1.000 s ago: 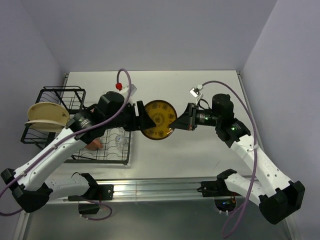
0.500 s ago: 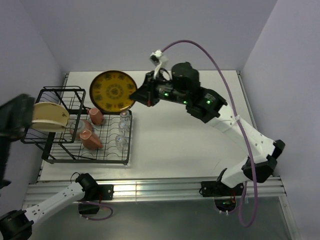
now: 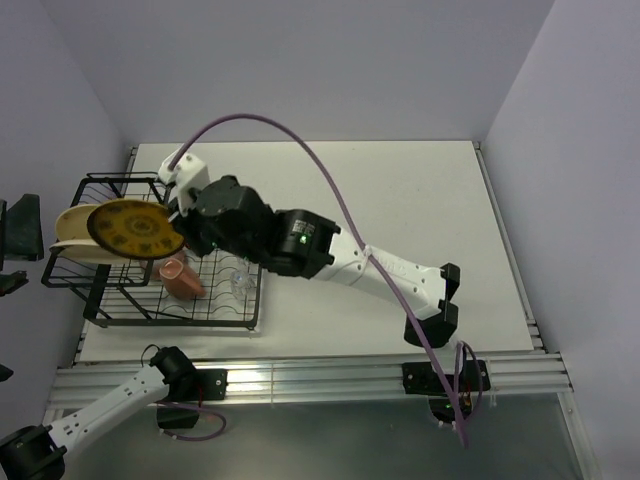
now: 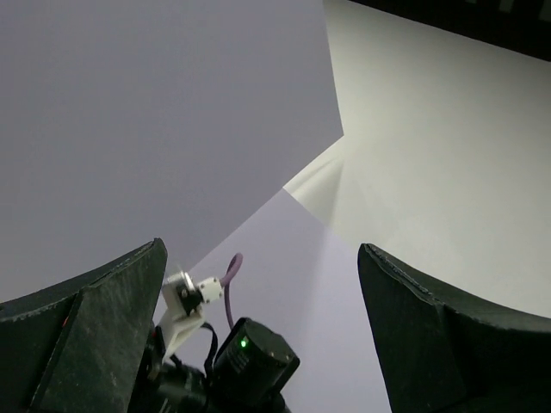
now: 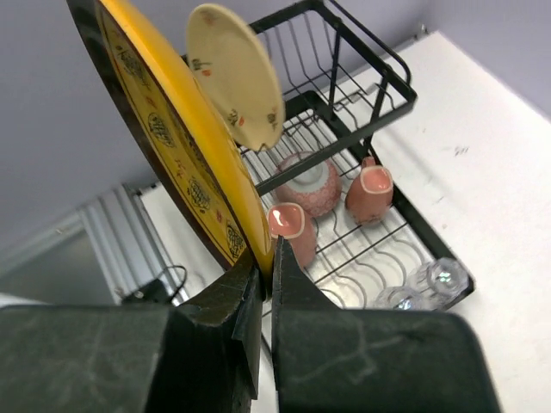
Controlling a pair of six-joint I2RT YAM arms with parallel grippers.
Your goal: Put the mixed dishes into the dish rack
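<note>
My right gripper [image 3: 178, 236] is shut on the rim of the yellow-and-dark ornate plate [image 3: 133, 229] and holds it tilted over the raised basket end of the black dish rack [image 3: 215, 322]. The right wrist view shows the jaws [image 5: 267, 262] pinching the plate [image 5: 185, 176] above the rack [image 5: 379, 112]. A cream floral plate [image 5: 237, 73] stands in the basket. A patterned bowl [image 5: 308, 182], two pink mugs [image 5: 291, 231] [image 5: 370, 191] and clear glasses [image 5: 439, 277] sit on the grid base. My left gripper [image 4: 258, 258] is open, empty and points up at the wall.
The left arm's dark end [image 3: 20, 228] hangs at the far left edge beside the rack. The right arm [image 3: 350, 265] stretches across the white table [image 3: 420, 200] from the right. Purple walls close in the back and sides.
The right arm carried the ornate plate from the table's middle, past the back, to over the rack's basket end. The left gripper let go of it and swung away to the far left.
</note>
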